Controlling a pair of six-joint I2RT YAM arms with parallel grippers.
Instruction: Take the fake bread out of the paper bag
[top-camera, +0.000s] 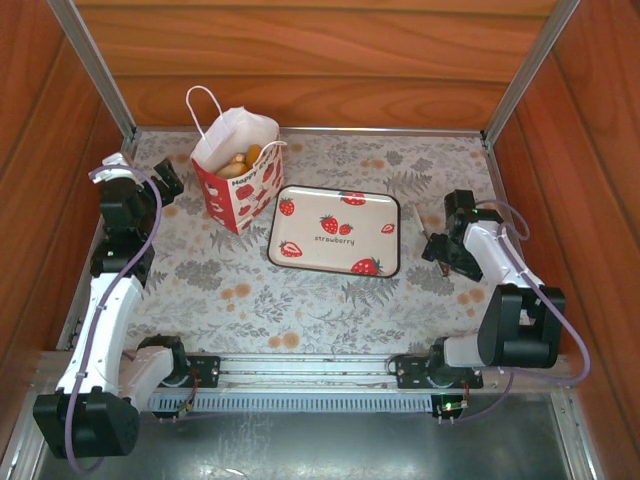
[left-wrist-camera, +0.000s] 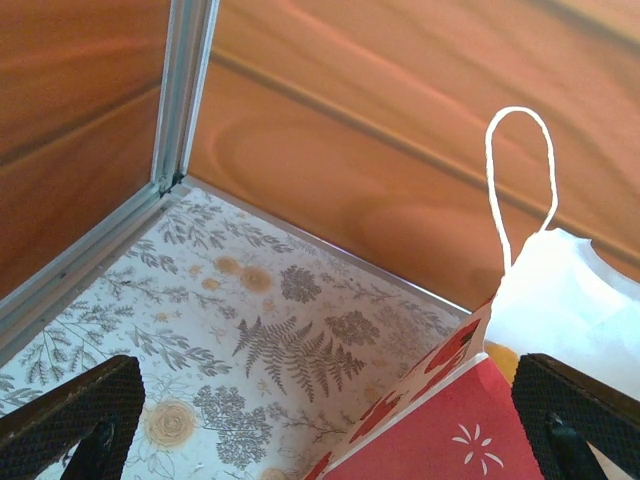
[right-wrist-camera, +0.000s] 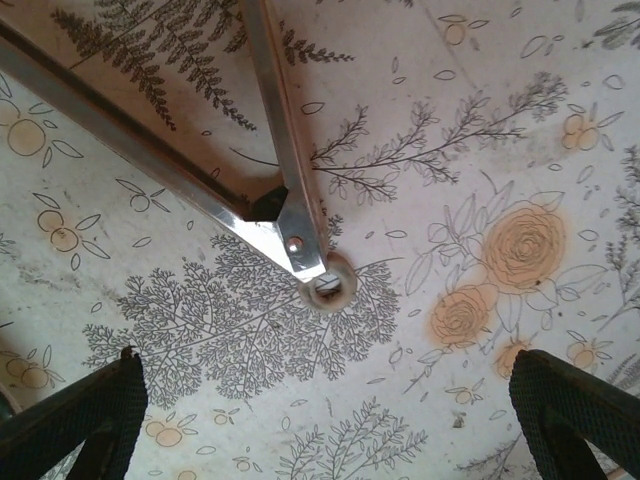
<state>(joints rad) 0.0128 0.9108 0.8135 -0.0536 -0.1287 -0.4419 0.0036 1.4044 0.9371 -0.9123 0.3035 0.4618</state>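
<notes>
In the left wrist view, our left gripper (left-wrist-camera: 320, 435) stands with its black fingers (left-wrist-camera: 70, 420) spread wide at the bottom corners of the frame, gripping nothing. The small upright white paper bag with the red strawberry-printed lower band (left-wrist-camera: 440, 425) sits just beside the right-hand finger, beyond the fingers and clear of the gap. We judge the arm is parked there to steady or spread the bag's mouth.

In the top view, the bag stands at the upper left of the frame, and the fake bread (top-camera: 240, 163), small golden-brown and orange toy pastries, is inside it, showing at the open top. None lies on the flat white strawberry-print tray (top-camera: 385, 262) at centre, which looks set out to receive it.

Our right gripper (right-wrist-camera: 320, 425) hangs over the floral-print table cover (right-wrist-camera: 500, 150), fingers wide apart and empty. A pair of silver metal tongs (right-wrist-camera: 288, 180) lies flat on the cover ahead of them, untouched by either finger. We take the tongs as the tool for reaching into the narrow bag, so grasping them seems the likely next step.
</notes>
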